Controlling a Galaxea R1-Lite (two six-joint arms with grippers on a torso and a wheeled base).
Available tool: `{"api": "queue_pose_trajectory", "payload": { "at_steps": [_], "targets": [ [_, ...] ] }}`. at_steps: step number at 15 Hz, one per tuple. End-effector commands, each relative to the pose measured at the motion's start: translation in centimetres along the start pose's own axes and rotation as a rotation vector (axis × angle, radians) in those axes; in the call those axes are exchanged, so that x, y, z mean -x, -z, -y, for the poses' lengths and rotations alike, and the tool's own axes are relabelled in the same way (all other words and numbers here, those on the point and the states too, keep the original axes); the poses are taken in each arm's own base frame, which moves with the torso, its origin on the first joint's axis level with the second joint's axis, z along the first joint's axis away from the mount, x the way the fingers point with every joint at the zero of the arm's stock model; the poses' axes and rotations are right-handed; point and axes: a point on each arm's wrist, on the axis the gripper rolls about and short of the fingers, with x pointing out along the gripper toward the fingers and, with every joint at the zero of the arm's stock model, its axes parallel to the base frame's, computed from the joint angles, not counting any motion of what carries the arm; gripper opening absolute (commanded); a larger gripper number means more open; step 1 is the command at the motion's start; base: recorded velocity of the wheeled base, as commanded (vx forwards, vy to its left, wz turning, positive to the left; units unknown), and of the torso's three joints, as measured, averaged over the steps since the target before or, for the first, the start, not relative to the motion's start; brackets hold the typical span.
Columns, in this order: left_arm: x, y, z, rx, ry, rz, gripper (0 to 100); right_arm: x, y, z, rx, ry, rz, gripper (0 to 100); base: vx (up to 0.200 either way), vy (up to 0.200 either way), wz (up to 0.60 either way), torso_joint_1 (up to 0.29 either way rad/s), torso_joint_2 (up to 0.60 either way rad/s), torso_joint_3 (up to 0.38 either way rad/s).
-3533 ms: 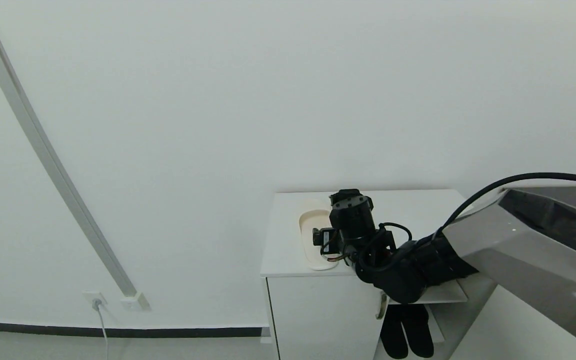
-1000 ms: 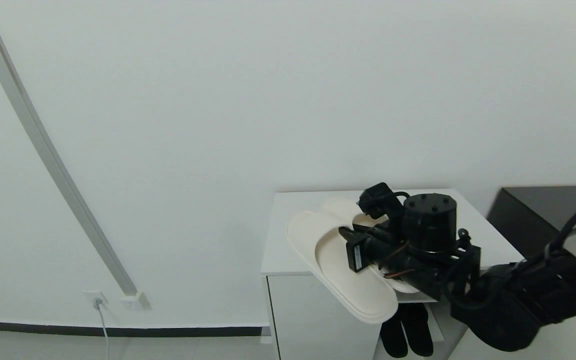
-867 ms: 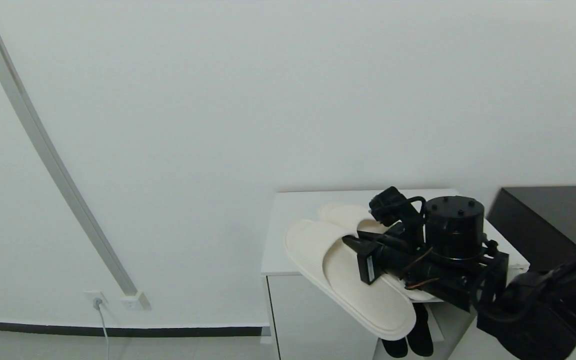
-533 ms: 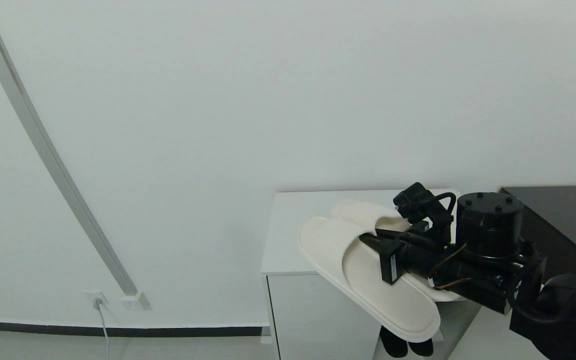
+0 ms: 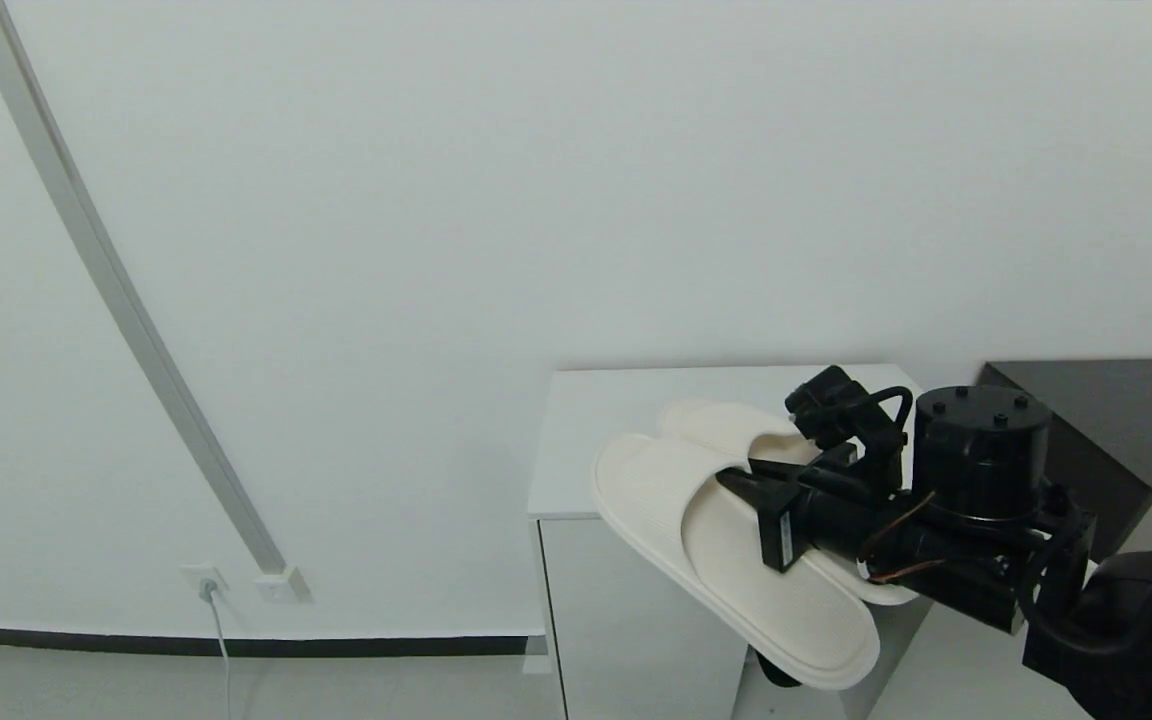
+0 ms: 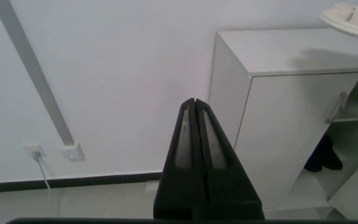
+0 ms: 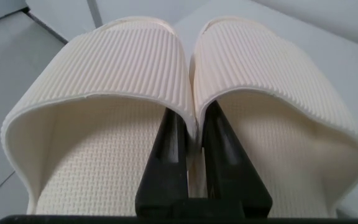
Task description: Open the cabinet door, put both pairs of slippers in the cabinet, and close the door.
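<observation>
In the head view, the right gripper (image 5: 736, 482) has lifted the white slippers (image 5: 736, 570) off the top of the cabinet (image 5: 616, 440). They now hang past its front edge, so the pick is done and, I judge, lowering them inside comes next. In the left wrist view, the left gripper (image 6: 194, 134) is closed on nothing, well apart from the cabinet. The black slippers (image 6: 324, 155) already stand on the lower shelf (image 6: 316, 177) (the open side). In the right wrist view, the fingers (image 7: 169, 146) pinch both inner strap edges together.
</observation>
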Motion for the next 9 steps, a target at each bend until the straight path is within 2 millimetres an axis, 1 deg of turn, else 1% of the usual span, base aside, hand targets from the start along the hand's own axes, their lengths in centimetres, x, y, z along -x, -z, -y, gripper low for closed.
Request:
{"api": "queue_pose_trajectory", "payload": {
  "at_steps": [1,3,9],
  "targets": [
    [-0.01,0.00,0.00,0.000,0.000,-0.002,0,-0.14,0.16,-0.01,0.000,0.000,-0.005,0,-0.200,0.000,0.00,-0.007,0.00,-0.002],
    [-0.01,0.00,0.00,0.000,0.000,-0.002,0,-0.16,0.24,-0.05,0.000,-0.001,-0.008,0,-0.200,0.000,0.00,0.000,0.00,0.005],
    [-0.01,0.00,0.00,0.000,0.000,-0.002,0,-0.02,0.51,-0.26,0.001,-0.006,-0.019,0,0.000,0.000,0.00,0.000,0.00,0.000]
  ]
}}
